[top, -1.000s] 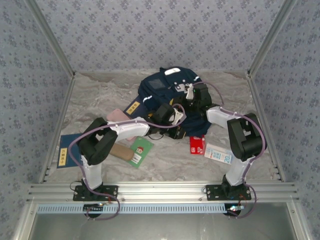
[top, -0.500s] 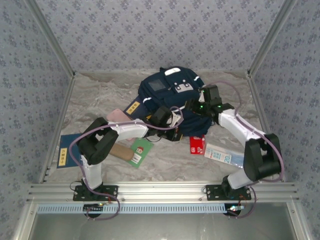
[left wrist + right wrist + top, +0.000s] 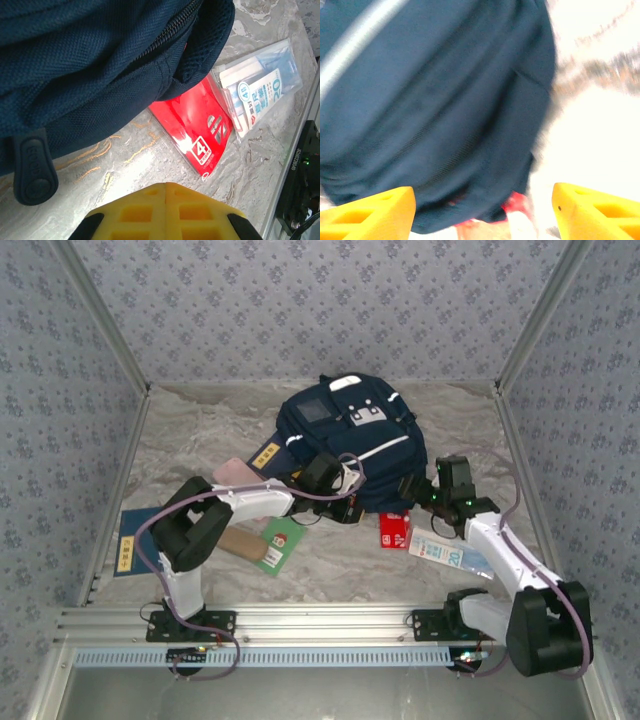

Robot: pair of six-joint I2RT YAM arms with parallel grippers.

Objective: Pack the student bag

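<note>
Bag: the bag (image 3: 345, 435) lies flat mid-table toward the far side, its handle end away from the arms and its bottom edge toward them.
Long axis: roughly far to near, tilted a little toward the right.
Left gripper: the left gripper (image 3: 165, 189) has its yellow fingers pressed together with nothing between them. It sits low at the bag's near edge, just beside the fabric.
Right gripper: the right gripper (image 3: 481, 210) has its fingers wide apart and holds nothing. Its wrist view is blurred, with the bag straight ahead of the jaws.
Bag from the jaws: beyond both grippers, on the far side. For the left it is ahead and to the left, and for the right it is ahead and to the left, off the near-right corner.
Nearer arm: the left, by my reading, as it is up against the near edge. The right stands just off the corner.
Zip: a zip line and a dark pull (image 3: 34, 167) hang at the near edge. I cannot tell whether the bag is open.
Loose items: a red pack (image 3: 197, 127) lies with one end tucked under the bag's near edge, between the two grippers. A clear pack (image 3: 260, 90) lies beside it, on the right arm's side.
Next move, as a judgement: the mouth probably needs opening at the near edge before anything goes in.
</note>
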